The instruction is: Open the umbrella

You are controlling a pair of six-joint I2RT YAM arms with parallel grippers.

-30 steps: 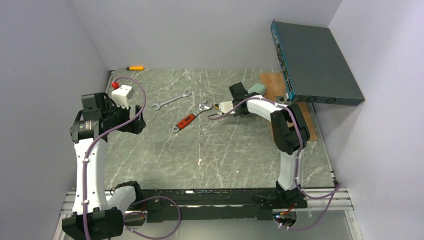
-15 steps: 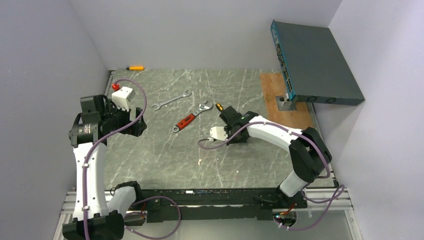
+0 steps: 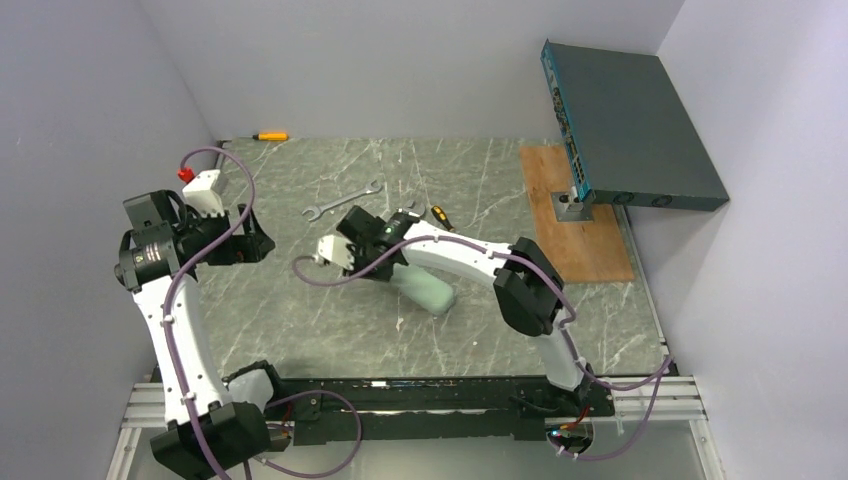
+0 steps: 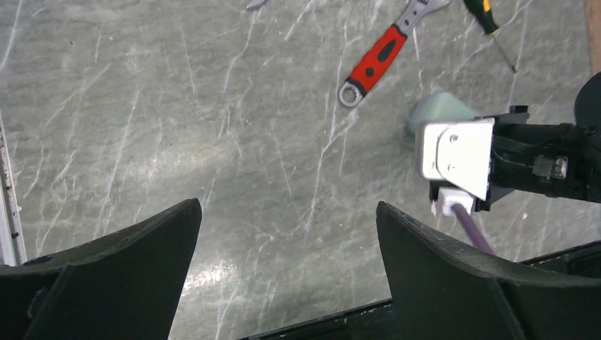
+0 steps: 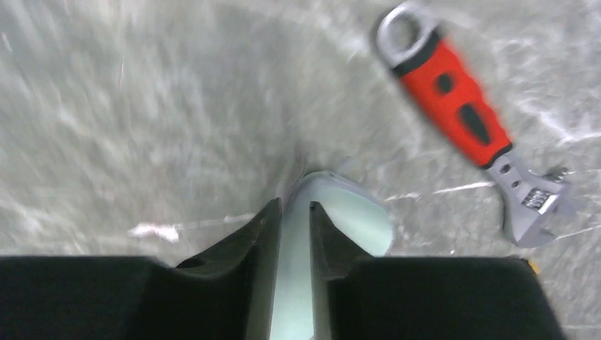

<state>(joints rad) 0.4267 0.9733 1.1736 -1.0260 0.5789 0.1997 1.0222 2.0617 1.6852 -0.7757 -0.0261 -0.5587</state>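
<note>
So the right arm swung over from upper right to mid-frame. The right gripper (image 5: 295,207) is opening, letting go of the mint case (image 5: 354,212); left gripper (image 4: 287,241) gapes wide, idle. No umbrella visible, presumably it's inside. That thin pinch could slip.

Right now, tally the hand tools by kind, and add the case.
Screwdrivers: 2 (orange, black-yellow)
Wrenches: 2 (silver, red-handled)
Case: 1 (mint)
Total: 5
</note>
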